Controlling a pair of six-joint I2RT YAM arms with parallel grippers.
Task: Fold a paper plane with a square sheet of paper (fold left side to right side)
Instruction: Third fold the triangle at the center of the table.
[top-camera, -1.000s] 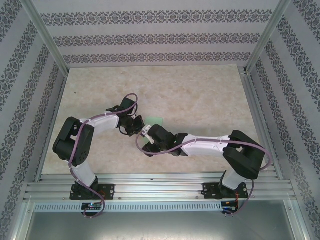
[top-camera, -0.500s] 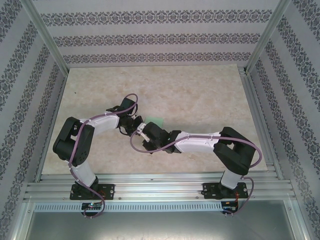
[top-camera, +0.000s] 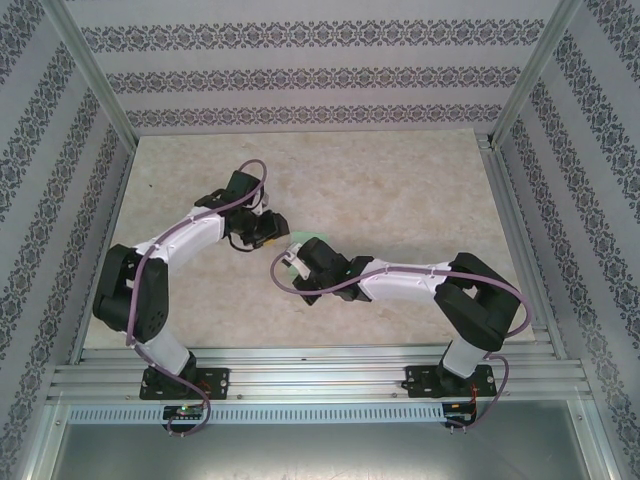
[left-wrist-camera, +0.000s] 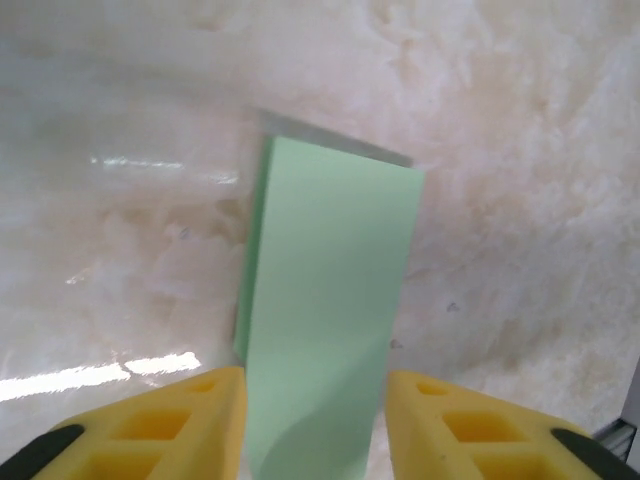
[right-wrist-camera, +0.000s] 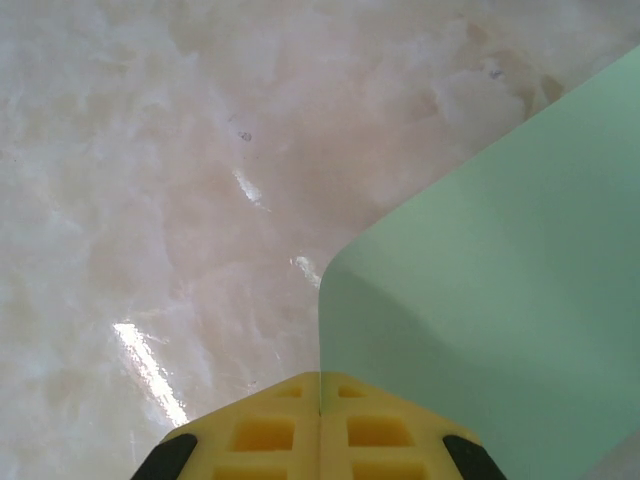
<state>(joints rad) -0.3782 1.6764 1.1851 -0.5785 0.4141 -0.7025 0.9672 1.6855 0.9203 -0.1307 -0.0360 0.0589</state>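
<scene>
The light green sheet (top-camera: 316, 241) lies near the middle of the marbled tabletop (top-camera: 400, 190), mostly hidden from above by the right arm's wrist. The right pincer (top-camera: 299, 278) sits at the sheet's near-left edge. In the right wrist view its yellow fingers (right-wrist-camera: 270, 430) are pressed together with no gap. The sheet's edge runs straight into the seam between them, so this pincer is clamped on the sheet. From that pinch the paper rises and curves away to the right, with a rounded corner lifted off the tabletop. The left pincer (top-camera: 272, 230) is just left of the sheet, pointing toward it. In the left wrist view its two yellow fingers (left-wrist-camera: 200, 420) stand apart, jaws parted. The sheet shows there as a narrow folded strip stretching away from the gap, with a shadow along its far edge. Whether those fingers touch the paper cannot be told.
</scene>
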